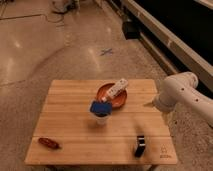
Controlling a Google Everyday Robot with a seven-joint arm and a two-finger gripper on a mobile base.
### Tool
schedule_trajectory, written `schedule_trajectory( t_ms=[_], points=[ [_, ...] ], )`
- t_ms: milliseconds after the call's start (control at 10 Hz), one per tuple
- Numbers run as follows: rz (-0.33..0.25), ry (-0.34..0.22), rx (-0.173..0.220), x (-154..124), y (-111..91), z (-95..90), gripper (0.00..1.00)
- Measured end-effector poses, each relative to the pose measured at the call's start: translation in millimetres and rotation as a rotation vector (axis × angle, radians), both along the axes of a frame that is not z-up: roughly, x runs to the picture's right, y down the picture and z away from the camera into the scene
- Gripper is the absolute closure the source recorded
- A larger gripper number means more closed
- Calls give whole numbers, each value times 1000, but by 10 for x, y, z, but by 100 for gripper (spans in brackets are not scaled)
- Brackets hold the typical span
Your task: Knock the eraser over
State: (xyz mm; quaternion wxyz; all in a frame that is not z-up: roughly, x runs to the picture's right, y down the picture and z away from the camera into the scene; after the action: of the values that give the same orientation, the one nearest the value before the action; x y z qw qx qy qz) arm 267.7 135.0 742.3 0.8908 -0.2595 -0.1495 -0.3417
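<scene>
Wooden table (70,107), square-on to the camera, on a speckled floor (45,45).

Eraser (140,145): small black block, standing upright near the front edge, right of centre. It stands alone, with bare wood to its left, right and behind. Only a thin strip of table lies between it and the front lip.

Gripper (164,117): hangs at the end of the white arm (182,90), above the table's right edge. It is behind and to the right of the eraser and well apart from it. Its fingers are apart.

Mid-table cluster: orange bowl (107,95) with a white bar (117,88) leaning across its rim. Just in front of the bowl is a cup (101,119) with a flat blue pad (100,107) on top.

Front left corner: a reddish-brown object (48,143) lying flat close to the edge, far from the eraser.

Open wood runs from the right edge to the eraser. A dark wall base (170,40) runs along the far right.
</scene>
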Motion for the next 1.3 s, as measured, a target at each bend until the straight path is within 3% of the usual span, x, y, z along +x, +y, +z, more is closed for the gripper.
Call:
schedule_trajectory(
  t_ms=[600, 1000, 1300],
  points=[
    [-145, -40, -66, 295, 325, -355, 20],
    [-269, -127, -108, 374, 491, -505, 20],
    [-276, -133, -112, 377, 504, -514, 20]
  ],
)
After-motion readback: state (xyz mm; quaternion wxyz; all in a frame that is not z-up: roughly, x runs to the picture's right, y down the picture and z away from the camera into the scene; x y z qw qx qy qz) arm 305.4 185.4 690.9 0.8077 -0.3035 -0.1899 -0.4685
